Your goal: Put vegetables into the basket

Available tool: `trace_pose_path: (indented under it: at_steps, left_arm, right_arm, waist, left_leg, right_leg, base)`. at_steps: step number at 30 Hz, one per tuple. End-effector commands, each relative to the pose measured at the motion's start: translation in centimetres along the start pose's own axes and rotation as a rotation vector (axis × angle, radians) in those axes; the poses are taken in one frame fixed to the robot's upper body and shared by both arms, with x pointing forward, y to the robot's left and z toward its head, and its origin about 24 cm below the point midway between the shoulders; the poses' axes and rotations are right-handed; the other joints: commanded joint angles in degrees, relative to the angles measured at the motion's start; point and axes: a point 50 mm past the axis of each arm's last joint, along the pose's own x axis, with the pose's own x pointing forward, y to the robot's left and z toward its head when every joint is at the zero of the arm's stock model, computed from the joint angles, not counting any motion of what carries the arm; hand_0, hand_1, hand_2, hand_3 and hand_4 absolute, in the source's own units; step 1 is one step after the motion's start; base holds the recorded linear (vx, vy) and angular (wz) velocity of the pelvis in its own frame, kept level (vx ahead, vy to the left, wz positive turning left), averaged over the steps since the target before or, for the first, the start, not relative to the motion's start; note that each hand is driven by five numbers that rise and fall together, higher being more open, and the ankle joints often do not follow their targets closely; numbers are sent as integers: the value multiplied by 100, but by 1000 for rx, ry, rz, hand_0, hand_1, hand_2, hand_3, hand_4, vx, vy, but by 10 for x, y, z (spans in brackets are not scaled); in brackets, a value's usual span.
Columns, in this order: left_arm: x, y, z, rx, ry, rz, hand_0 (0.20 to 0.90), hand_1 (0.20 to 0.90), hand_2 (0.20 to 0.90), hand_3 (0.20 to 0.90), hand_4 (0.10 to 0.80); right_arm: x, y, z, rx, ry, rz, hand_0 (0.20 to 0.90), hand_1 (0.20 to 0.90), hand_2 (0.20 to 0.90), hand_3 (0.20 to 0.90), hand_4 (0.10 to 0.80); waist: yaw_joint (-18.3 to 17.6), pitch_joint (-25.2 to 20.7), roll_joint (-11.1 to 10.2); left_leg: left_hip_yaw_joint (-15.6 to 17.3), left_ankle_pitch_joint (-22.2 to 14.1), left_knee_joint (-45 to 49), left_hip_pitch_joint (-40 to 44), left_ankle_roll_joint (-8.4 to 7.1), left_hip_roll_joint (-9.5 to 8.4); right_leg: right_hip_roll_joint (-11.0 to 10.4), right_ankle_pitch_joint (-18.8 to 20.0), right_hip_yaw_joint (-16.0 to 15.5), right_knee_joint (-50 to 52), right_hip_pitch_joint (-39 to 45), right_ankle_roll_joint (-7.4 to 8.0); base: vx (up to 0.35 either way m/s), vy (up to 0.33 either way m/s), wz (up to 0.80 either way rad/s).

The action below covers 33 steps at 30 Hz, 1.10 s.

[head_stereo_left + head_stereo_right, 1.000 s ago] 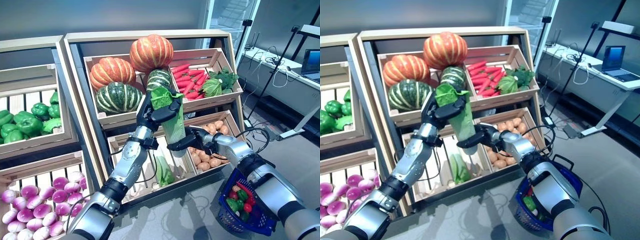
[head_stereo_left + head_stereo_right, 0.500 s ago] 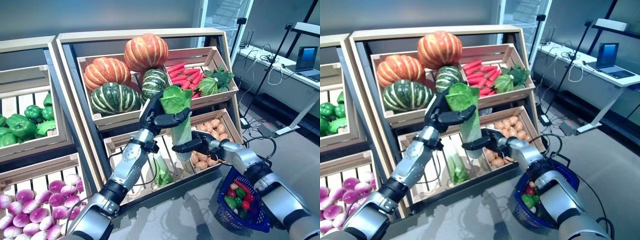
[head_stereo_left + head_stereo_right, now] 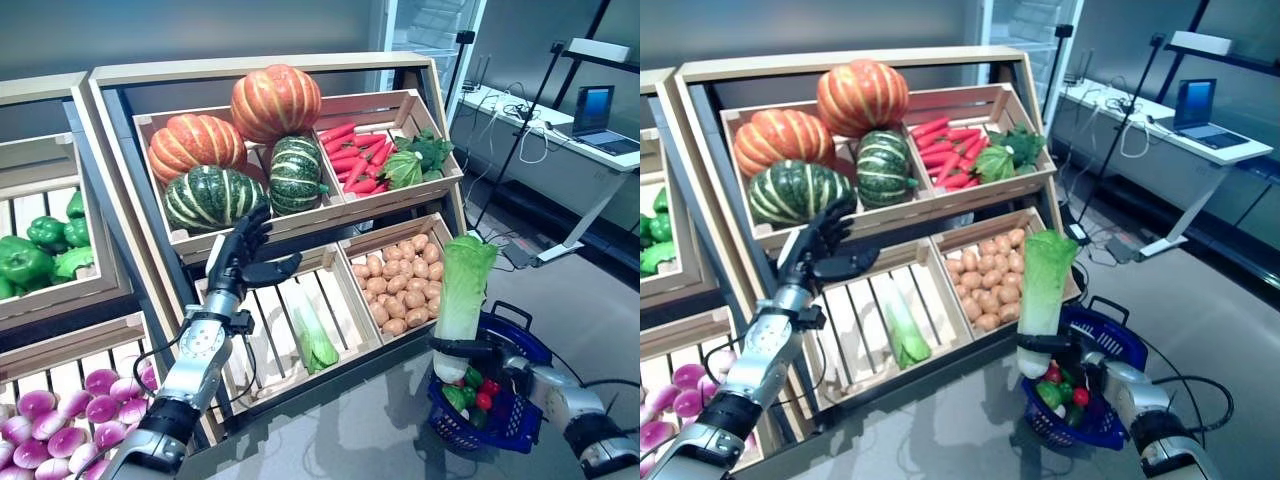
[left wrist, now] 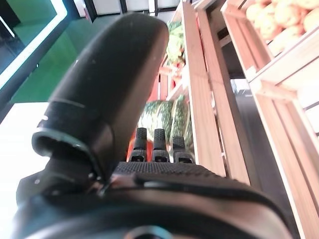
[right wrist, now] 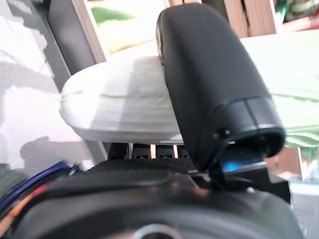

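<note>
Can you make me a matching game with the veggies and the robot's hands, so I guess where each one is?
Things:
1. cabbage
2. carrots
3. potatoes
4. left hand

Places or states:
A. in the lower right crate
B. open and holding nothing, in front of the shelf
C. held upright over the blue basket by the right hand
D. in the upper right crate, next to leafy greens

Right pairs: 1-C, 2-D, 3-A, 4-B
</note>
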Motion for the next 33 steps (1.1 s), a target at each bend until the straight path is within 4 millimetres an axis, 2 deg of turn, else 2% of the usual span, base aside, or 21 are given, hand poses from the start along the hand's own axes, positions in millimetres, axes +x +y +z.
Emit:
trace_pose_path:
  at_steps: [1, 3, 4, 5, 7, 8, 9, 10, 12, 13, 15, 16, 18, 20, 21, 23, 24, 26, 28, 30, 33]
  left_arm:
    - [8, 14, 30, -26, -166, 2, 900, 900, 900, 900, 800]
    - [-1, 17, 25, -63, -157, 23, 900, 900, 900, 900, 800]
    - [-7, 18, 22, -78, -162, 33, 900, 900, 900, 900, 800]
    - [-10, 17, 20, -99, -158, 37, 900, 900, 900, 900, 800]
    - [-14, 14, 16, -115, -156, 41, 900, 900, 900, 900, 800]
    - [-15, 12, 15, -125, -156, 36, 900, 900, 900, 900, 800]
    - [-14, 10, 17, -130, -169, 21, 900, 900, 900, 900, 800]
    - [-11, 9, 20, -137, -187, 12, 900, 900, 900, 900, 800]
    - [-3, 8, 22, -166, -188, 11, 900, 900, 900, 900, 800]
    - [-2, 4, 17, -189, -168, 16, 900, 900, 900, 900, 800]
    - [-5, 2, 10, -192, -147, 26, 900, 900, 900, 900, 800]
    - [-14, 3, 3, -183, -128, 43, 900, 900, 900, 900, 800]
    - [-25, 9, 0, -161, -113, 60, 900, 900, 900, 900, 800]
    - [-25, 12, 8, -157, -138, 50, 900, 900, 900, 900, 800]
    - [-21, 14, 16, -170, -164, 44, 900, 900, 900, 900, 800]
    - [-16, 13, 18, -213, -172, 73, 900, 900, 900, 900, 800]
    - [-12, 11, 20, -222, -183, 79, 900, 900, 900, 900, 800]
    - [-5, 6, 26, -199, -212, 60, 900, 900, 900, 900, 800]
    - [8, -1, 46, -192, -282, 24, 900, 900, 900, 900, 800]
    - [20, -7, 67, -191, -360, -20, 900, 900, 900, 900, 800]
    - [29, -12, 87, -184, -432, -49, 900, 900, 900, 900, 800]
  right_arm:
    - [-15, -18, 84, -42, -380, -85, 300, 300, 300, 300, 400]
    - [-20, -26, 81, -39, -376, -124, 300, 300, 300, 300, 400]
    - [-25, -34, 79, -36, -378, -161, 300, 300, 300, 300, 400]
    - [-28, -41, 77, -24, -383, -200, 300, 300, 300, 300, 400]
    - [-34, -51, 74, 11, -401, -239, 300, 300, 300, 300, 400]
    - [-36, -53, 73, 31, -418, -259, 300, 300, 300, 300, 400]
    - [-35, -52, 79, 49, -441, -276, 300, 300, 300, 300, 400]
    - [-33, -51, 86, 62, -463, -281, 300, 300, 300, 300, 400]
    - [-27, -48, 92, 119, -490, -306, 300, 300, 300, 300, 400]
    - [-25, -46, 84, 140, -484, -317, 300, 300, 300, 300, 400]
    - [-20, -39, 67, 149, -457, -307, 300, 300, 300, 300, 400]
    - [-17, -35, 57, 149, -423, -310, 300, 300, 300, 300, 400]
    - [-13, -31, 49, 153, -395, -339, 300, 300, 300, 300, 400]
    - [-13, -33, 54, 160, -414, -390, 300, 300, 300, 300, 400]
    - [-11, -34, 61, 171, -436, -422, 300, 300, 300, 300, 400]
    - [-3, -24, 75, 188, -469, -454, 300, 300, 300, 300, 400]
    - [-2, -21, 80, 183, -487, -458, 300, 300, 300, 300, 400]
    - [0, -21, 88, 191, -497, -456, 300, 300, 300, 300, 400]
    - [1, -20, 115, 192, -519, -463, 300, 300, 300, 300, 400]
    - [-5, -28, 139, 195, -534, -474, 300, 300, 300, 300, 400]
    - [-8, -33, 153, 176, -533, -479, 300, 300, 300, 300, 400]
  waist:
    - [-98, -37, -190]
    - [-53, 159, -278]
    - [2, 354, -305]
    - [30, 473, -306]
    - [102, 622, -343]
    - [173, 696, -343]
    - [220, 752, -351]
    - [229, 769, -328]
    - [284, 796, -316]
    - [296, 790, -306]
    - [358, 751, -277]
    - [455, 719, -239]
    - [578, 711, -174]
    - [617, 773, -134]
    - [680, 821, -128]
    - [670, 934, -109]
    - [646, 1009, -113]
    - [663, 1068, -133]
    - [698, 1176, -148]
    - [738, 1412, -102]
    - [730, 1628, -1]
  left_leg:
    - [231, -693, 603, -155, 351, -128]
    - [195, -704, 1768, -620, 252, 71]
    - [103, -491, 2567, -993, 163, 241]
    - [5, -424, 2831, -1180, 127, 285]
    - [-194, -498, 2695, -1374, 210, 57]
    - [-444, -501, 2256, -1434, 217, -236]
    - [-609, -471, 1811, -1544, 220, -442]
    - [-697, -258, 1158, -1499, 215, -531]
    - [-810, -281, 924, -1469, 342, -687]
    - [-832, -257, 750, -1363, 378, -725]
    - [-787, -181, 344, -1089, 384, -683]
    - [-629, -123, 84, -819, 384, -602]
    - [-581, -187, 83, -634, 421, -500]
    - [-422, -284, 222, -632, 423, -391]
    - [-325, -363, 414, -766, 361, -291]
    - [-304, -512, 940, -1080, 365, -154]
    - [-352, -500, 1037, -1174, 351, -108]
    - [-407, -472, 1067, -1291, 309, -66]
    - [-570, -408, 1116, -1664, 225, -77]
    - [-764, -448, 1527, -2164, 183, -76]
    - [-955, -586, 2180, -2721, 171, -59]
  right_leg:
    - [167, -612, 89, 196, 224, -491]
    - [204, -577, 183, 320, 164, -627]
    - [279, -543, 229, 335, 158, -749]
    - [320, -514, 254, 322, 180, -794]
    - [263, -463, 220, 295, 188, -756]
    - [215, -449, 170, 267, 227, -659]
    - [185, -455, 124, 237, 240, -589]
    - [195, -447, 82, 148, 246, -564]
    - [129, -375, 18, 66, 184, -488]
    - [90, -327, -58, 38, 160, -428]
    - [-23, -324, -444, 38, 182, -325]
    - [-164, -350, -829, 103, 280, -226]
    - [-349, -361, -1048, 329, 240, -176]
    - [-425, -343, -1020, 404, 80, -116]
    - [-439, -429, -1155, 433, 55, -155]
    - [-431, -558, -1014, 735, -179, -221]
    - [-418, -567, -956, 791, -245, -232]
    - [-409, -592, -1035, 768, -248, -246]
    - [-400, -659, -1097, 787, -418, -292]
    - [-504, -743, -1142, 1094, -757, -306]
    - [-653, -949, -1110, 1711, -1241, -351]
  base:
    - [36, -189, -13]
    - [-41, -204, -20]
    - [-73, -160, -26]
    - [-101, -90, -33]
    - [-63, 66, -32]
    - [-48, 155, -20]
    - [-45, 176, -20]
    - [-43, 176, -8]
    - [0, 173, -14]
    - [64, 153, -40]
    - [166, 100, -54]
    - [242, 41, -54]
    - [198, -25, -78]
    - [42, -131, -80]
    - [-14, -210, -30]
    - [-13, -248, -19]
    - [-1, -223, -11]
    - [-16, -198, -3]
    - [-117, -177, 6]
    - [-212, -95, 31]
    - [-187, -26, 28]
